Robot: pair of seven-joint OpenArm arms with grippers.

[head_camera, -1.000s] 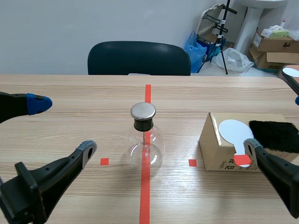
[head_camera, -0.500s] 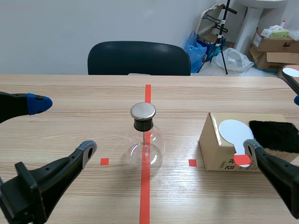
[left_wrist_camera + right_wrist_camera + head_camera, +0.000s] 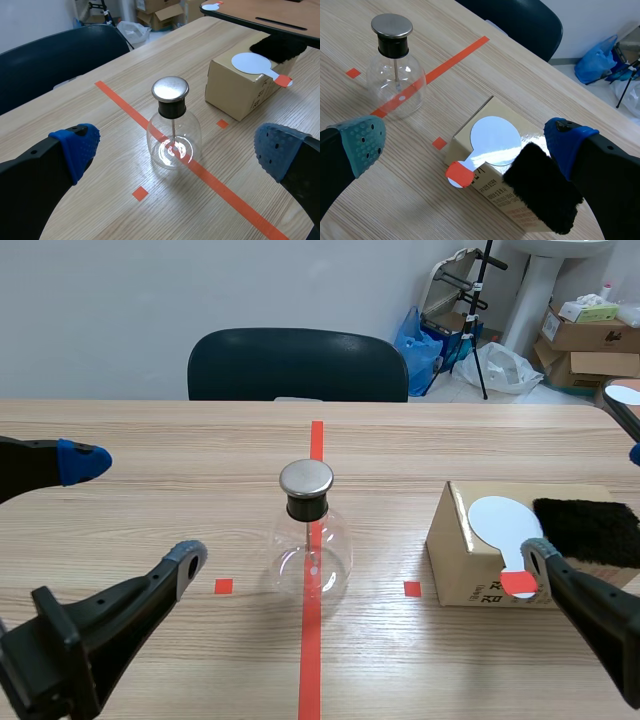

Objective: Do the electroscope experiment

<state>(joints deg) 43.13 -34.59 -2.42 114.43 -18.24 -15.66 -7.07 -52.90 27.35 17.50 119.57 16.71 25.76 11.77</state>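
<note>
Flask with a metal cap is standing on the red tape line at mid-table, ahead of both my arms. I am holding my left gripper and right gripper released, fingers spread wide, grasping nothing. Cardboard box is sitting just ahead of my right gripper, carrying a white round paddle and a black fuzzy pad.

A dark chair stands pushed up to the far side of the wood-grain bench, in front of a plain pale wall. On the floor past the bench's far right corner, a blue plastic bag sits beside a black stand and a white bag, near a white pedestal. Stacked cardboard boxes, topped by a green-and-white carton, fill the corner.
</note>
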